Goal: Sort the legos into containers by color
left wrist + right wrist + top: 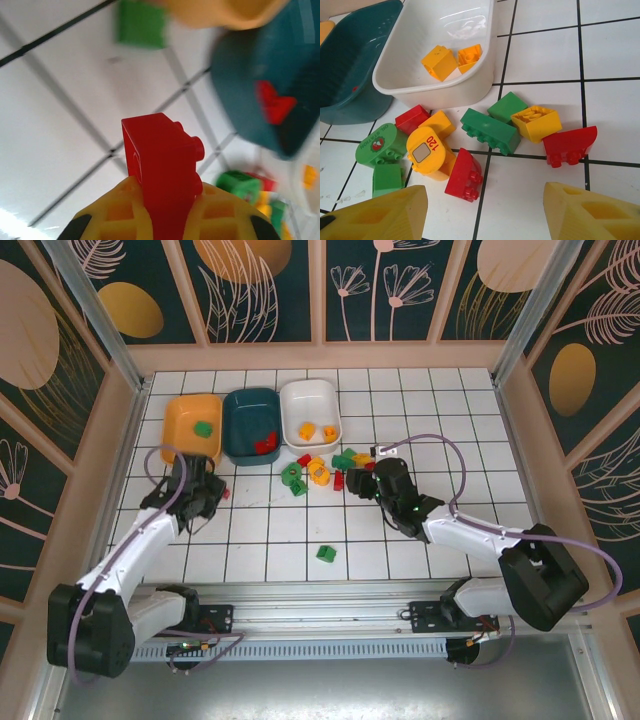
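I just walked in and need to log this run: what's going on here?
This is color sorting, partway through. The left pincer is shut on a red brick near the teal tray, which holds red pieces. The right pincer hangs open by the loose pile beside the white tray of yellow bricks. The orange tray holds a green one.

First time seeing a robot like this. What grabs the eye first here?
A red brick pinched in the left end effector, near the orange tray. Next, the bright heap of legos before the white tray, ahead of the open right end effector.
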Tool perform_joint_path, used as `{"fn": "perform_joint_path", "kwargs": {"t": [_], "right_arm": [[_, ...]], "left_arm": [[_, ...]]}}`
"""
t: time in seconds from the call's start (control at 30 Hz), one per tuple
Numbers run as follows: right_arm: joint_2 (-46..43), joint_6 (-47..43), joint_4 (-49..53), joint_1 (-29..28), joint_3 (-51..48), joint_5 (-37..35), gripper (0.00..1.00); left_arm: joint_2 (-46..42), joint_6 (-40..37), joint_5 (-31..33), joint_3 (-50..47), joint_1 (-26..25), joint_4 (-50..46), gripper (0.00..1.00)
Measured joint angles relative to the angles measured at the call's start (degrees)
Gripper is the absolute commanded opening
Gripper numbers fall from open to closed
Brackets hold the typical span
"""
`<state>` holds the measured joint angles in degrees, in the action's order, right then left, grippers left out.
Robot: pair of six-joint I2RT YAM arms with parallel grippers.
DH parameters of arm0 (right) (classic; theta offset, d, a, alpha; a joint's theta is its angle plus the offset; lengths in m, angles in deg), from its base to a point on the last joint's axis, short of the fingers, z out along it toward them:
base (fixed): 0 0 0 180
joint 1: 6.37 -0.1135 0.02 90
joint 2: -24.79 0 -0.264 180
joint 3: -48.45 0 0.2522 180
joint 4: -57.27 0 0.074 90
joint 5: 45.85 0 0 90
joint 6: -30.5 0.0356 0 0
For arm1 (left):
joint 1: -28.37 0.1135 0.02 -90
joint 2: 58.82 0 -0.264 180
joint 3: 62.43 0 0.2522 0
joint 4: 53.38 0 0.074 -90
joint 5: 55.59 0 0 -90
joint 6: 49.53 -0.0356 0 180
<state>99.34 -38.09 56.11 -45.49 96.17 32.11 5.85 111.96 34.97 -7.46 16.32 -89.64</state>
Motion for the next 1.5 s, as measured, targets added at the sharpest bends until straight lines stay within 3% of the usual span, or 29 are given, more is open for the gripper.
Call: {"fn": "perform_joint_path", "kwargs": {"t": [0.13,0.3,0.5,0.57,0.7,0.8,1.03,1.2,1.33,1.5], "right_arm": [[1.0,0.0,0.0,0.0,0.0,0.0,0.63],[1.7,0.0,0.0,-0.4,0.0,-0.4,0.63],[1.7,0.0,-0.1,-0.4,0.0,-1.3,0.63],[1.7,-0.1,-0.1,-0.4,0.0,-1.5,0.63],[1.7,-0.3,-0.1,-0.5,0.0,-1.7,0.64],[1.7,-0.5,-0.1,-0.7,0.0,-1.9,0.65],[1.7,-0.5,-0.2,-1.0,0.0,-2.1,0.65],[1.9,-0.5,-0.2,-1.2,0.0,-2.5,0.65],[2.5,-0.5,-0.2,-1.2,0.0,-3.0,0.65],[2.5,-0.5,-0.2,-1.3,0.0,-3.0,0.65]], "left_arm": [[10.2,-5.6,0.6,13.8,-2.0,0.4,0.00],[29.5,-13.9,3.2,33.9,-4.2,0.1,0.02],[49.2,-21.5,5.3,48.8,-4.5,-2.6,0.09],[53.5,-23.5,6.0,52.0,-4.5,-4.2,0.22],[56.4,-27.3,6.7,54.5,-4.5,-6.4,0.66],[55.1,-29.6,7.0,54.6,-4.5,-6.4,0.82],[39.3,-33.2,7.5,44.1,-5.9,-1.4,0.84],[26.6,-35.9,6.5,29.4,-13.9,7.5,0.71],[26.8,-38.7,5.8,20.6,-21.4,11.8,0.59],[31.4,-42.0,7.0,17.4,-25.1,12.0,0.59]]}}
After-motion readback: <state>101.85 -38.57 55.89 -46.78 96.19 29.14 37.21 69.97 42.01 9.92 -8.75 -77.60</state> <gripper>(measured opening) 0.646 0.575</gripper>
